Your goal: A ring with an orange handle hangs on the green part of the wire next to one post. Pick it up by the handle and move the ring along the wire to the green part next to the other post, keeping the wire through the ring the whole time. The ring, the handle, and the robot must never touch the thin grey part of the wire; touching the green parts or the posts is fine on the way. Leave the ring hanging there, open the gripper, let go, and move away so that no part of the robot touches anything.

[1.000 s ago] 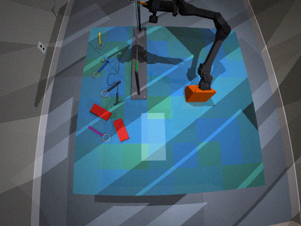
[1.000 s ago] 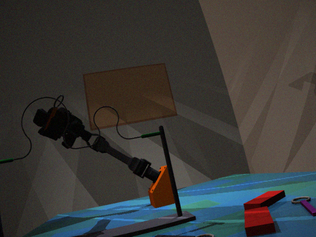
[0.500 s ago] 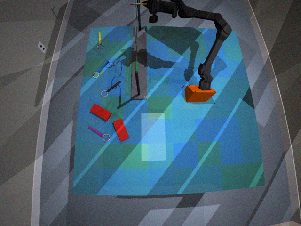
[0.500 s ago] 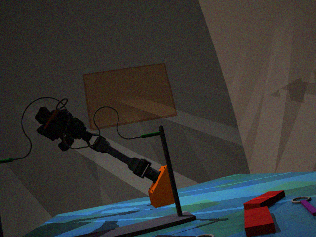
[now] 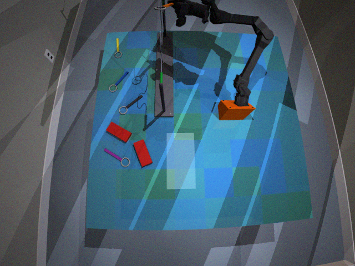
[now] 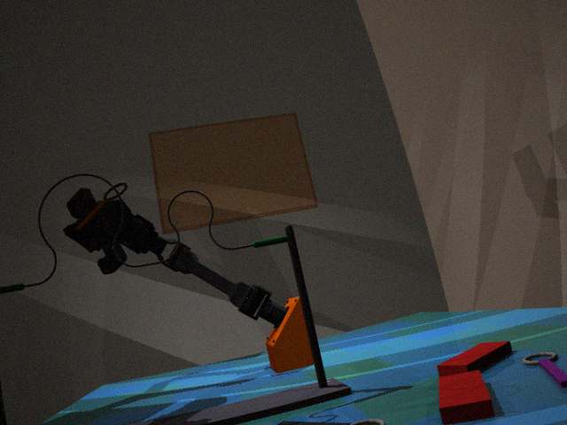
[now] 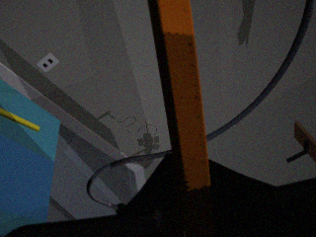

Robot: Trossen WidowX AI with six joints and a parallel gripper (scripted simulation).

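The ring [image 5: 159, 9] [image 6: 126, 186] is tilted around the grey wire [image 6: 39, 210] [image 7: 267, 91], at the upper right of its large arch in the exterior view. Ring-wire clearance is too small to tell. The orange handle [image 5: 168, 4] [image 6: 90, 214] [image 7: 184, 99] runs from the ring into my gripper [image 6: 91, 213] [image 7: 179, 160], which is shut on it. One green part [image 5: 161, 77] [image 6: 271, 241] adjoins the near post [image 5: 162, 97] [image 6: 302, 297]. The other green part [image 6: 11, 289] is at the left edge of the exterior view. The ring is outside the wrist view.
A lower wire loop passes across the arm in the exterior view; their gap is unclear. The grey base [image 5: 163, 100] lies under the wire. Loose rings with yellow [image 5: 117, 44], blue [image 5: 122, 78], black [image 5: 134, 101] and purple [image 5: 112, 153] handles lie to the left of it in the top view, near two red blocks [image 5: 118, 132] [image 5: 142, 153].
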